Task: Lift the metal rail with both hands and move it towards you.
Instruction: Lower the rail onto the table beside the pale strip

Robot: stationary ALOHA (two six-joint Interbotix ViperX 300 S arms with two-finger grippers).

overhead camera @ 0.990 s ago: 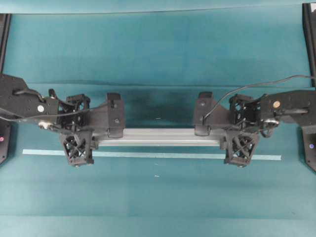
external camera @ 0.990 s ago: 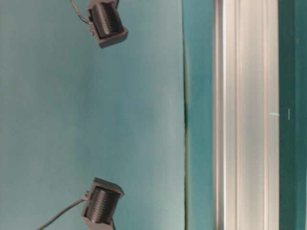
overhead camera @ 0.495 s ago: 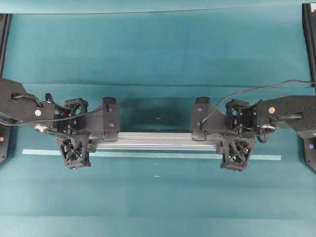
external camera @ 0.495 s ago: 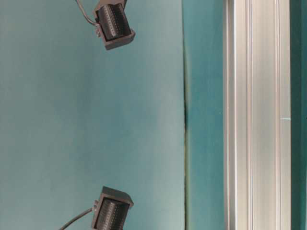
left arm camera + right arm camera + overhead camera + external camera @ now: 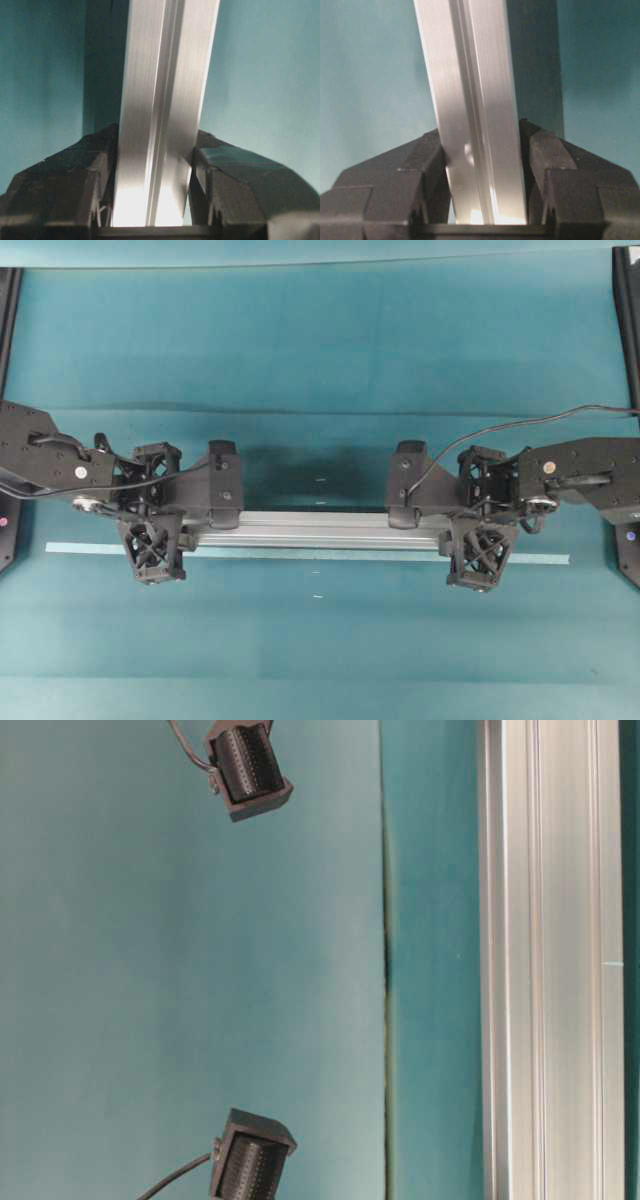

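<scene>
Both our grippers, left gripper point(image 5: 152, 200) and right gripper point(image 5: 485, 195), clamp the metal rail point(image 5: 315, 527) above the tape strip point(image 5: 300, 553).

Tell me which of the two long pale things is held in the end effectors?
The grooved metal rail, clamped at both ends; the thin flat tape strip lies free on the table.

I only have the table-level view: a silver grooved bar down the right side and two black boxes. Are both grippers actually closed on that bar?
Observer: Yes. The left gripper clamps the long silver grooved metal rail between its black fingers.
Operator: And the right one?
Observer: The right gripper pinches it the same way, a finger on each side.
Operator: Where along the rail?
Observer: Overhead, each gripper holds one end.
Operator: Anything near it?
Observer: A thin pale tape strip runs parallel alongside it on the teal table.
</scene>
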